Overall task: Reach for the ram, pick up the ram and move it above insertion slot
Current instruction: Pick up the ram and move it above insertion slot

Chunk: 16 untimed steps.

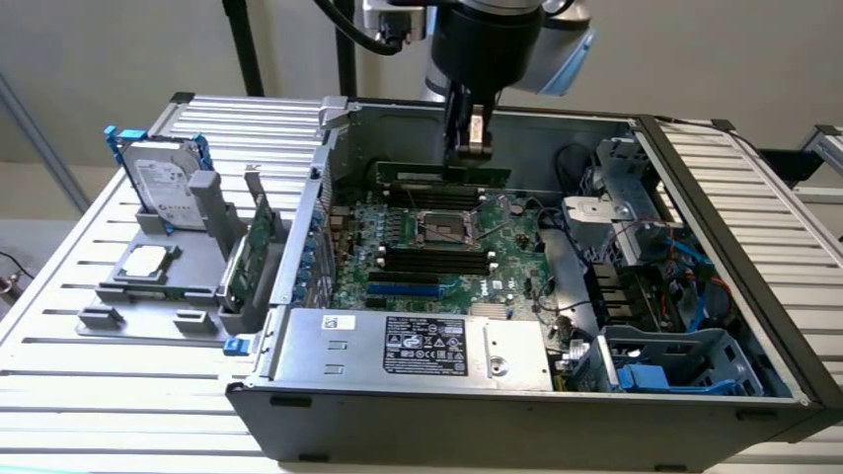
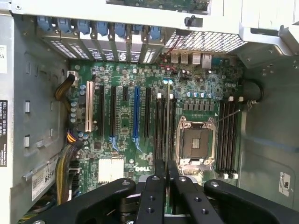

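The arm reaches straight down from above into the open computer case (image 1: 737, 197), its gripper (image 1: 468, 148) hanging over the far part of the motherboard (image 1: 435, 247). The jaws are closed on the ram (image 1: 441, 175), pinching its upper edge between the fingers (image 2: 150, 196). The ram hangs below the jaws, level and clear of the board, above the memory slots (image 2: 163, 126) beside the processor socket (image 2: 195, 142). It is a long, thin green strip, seen edge-on from the wrist camera. Outside the case, a hard drive (image 1: 165, 188) stands in a grey holder (image 1: 145, 286).
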Motion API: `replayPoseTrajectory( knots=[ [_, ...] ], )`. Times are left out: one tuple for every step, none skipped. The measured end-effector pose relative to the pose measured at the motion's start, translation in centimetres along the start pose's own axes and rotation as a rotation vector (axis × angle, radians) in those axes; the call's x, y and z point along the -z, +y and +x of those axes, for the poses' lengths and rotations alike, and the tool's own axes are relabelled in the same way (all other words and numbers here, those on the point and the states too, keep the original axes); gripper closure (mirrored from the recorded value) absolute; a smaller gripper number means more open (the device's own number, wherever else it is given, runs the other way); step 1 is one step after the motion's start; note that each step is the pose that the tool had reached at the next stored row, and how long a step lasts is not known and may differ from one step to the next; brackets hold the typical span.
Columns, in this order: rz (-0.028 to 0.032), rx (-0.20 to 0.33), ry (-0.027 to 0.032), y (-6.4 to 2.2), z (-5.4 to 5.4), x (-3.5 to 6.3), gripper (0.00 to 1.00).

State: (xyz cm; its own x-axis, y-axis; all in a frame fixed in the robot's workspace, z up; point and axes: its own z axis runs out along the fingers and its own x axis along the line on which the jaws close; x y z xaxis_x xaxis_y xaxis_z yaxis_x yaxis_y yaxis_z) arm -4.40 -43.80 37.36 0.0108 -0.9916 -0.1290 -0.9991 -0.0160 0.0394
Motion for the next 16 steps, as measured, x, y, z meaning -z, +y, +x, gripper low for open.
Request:
replayPoseTrajectory(
  knots=[
    [0.0002,-0.002,0.0002,-0.02,-0.17,-0.04,0.87],
    [0.0003,-0.003,0.0006,-0.04,-0.34,-0.08,0.87],
    [0.0004,-0.004,0.0011,-0.07,-0.52,-0.11,0.87],
    [0.0005,-0.004,0.0018,-0.09,-0.65,-0.14,0.87],
    [0.0005,-0.004,0.0031,-0.12,-0.75,-0.16,0.87],
    [0.0005,-0.004,0.0045,-0.14,-0.81,-0.17,0.87],
    [0.0004,-0.004,0.0055,-0.16,-0.86,-0.18,0.87],
    [0.0005,-0.004,0.0059,-0.18,-0.89,-0.2,0.87],
    [0.0005,-0.005,0.0061,-0.2,-0.92,-0.2,0.87],
    [0.0005,-0.005,0.0063,-0.21,-0.93,-0.2,0.87],
    [0.0005,-0.005,0.0062,-0.22,-0.94,-0.2,0.87],
    [0.0005,-0.005,0.0062,-0.22,-0.94,-0.2,0.87],
    [0.0005,-0.005,0.0062,-0.23,-0.94,-0.2,0.87],
    [0.0005,-0.005,0.0062,-0.23,-0.95,-0.2,0.87],
    [0.0005,-0.005,0.0063,-0.23,-0.94,-0.2,0.87],
    [0.0005,-0.005,0.0062,-0.23,-0.95,-0.2,0.87]
  ],
)
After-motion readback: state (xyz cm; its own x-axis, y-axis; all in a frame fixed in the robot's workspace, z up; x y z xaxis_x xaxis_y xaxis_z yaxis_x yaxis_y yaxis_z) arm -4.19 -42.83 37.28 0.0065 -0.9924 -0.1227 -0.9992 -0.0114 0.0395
